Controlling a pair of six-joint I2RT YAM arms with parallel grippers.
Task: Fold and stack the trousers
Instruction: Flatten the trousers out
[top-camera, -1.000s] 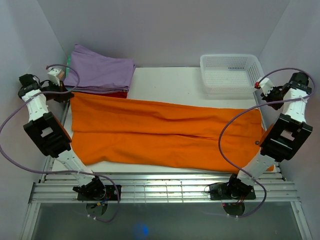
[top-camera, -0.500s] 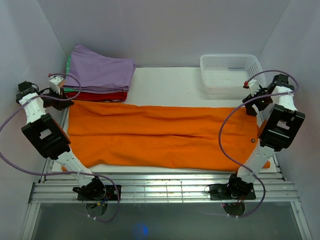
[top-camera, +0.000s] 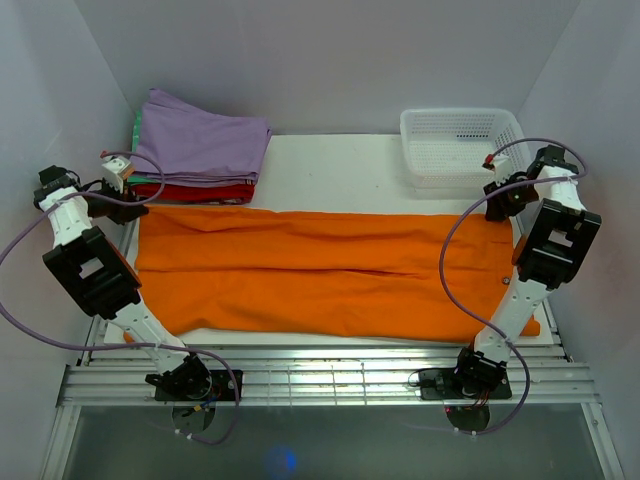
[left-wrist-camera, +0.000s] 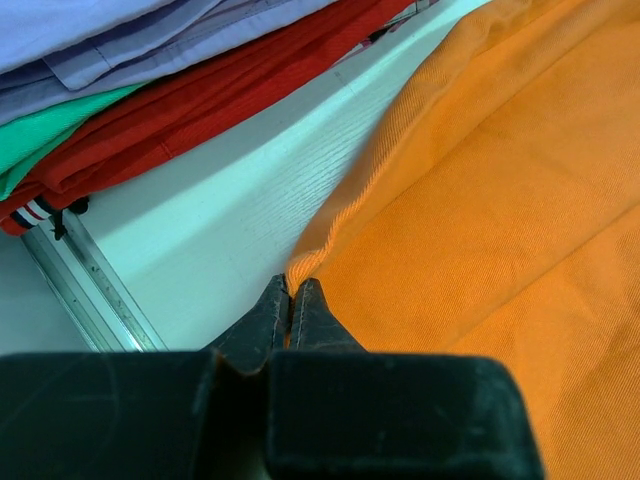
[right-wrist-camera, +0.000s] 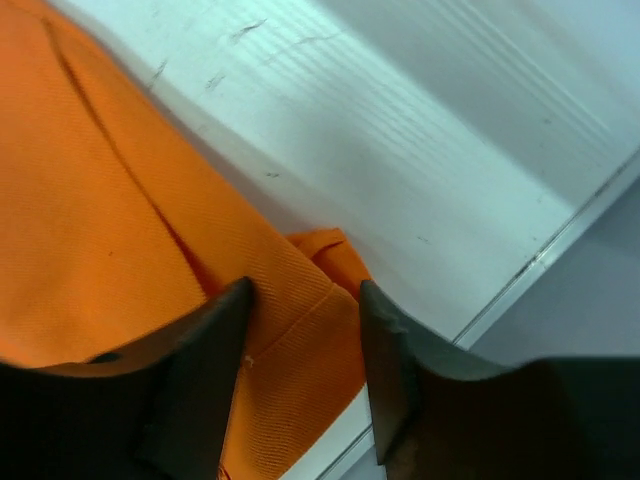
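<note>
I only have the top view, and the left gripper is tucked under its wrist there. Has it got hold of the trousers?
Observer: Yes. In the left wrist view the left gripper is shut on the very tip of a corner of the trousers.
Operator: And the right one, at the far right corner?
Observer: The right wrist view shows the right gripper open. Its jaws stand apart on either side of the trousers' corner and do not pinch it.
</note>
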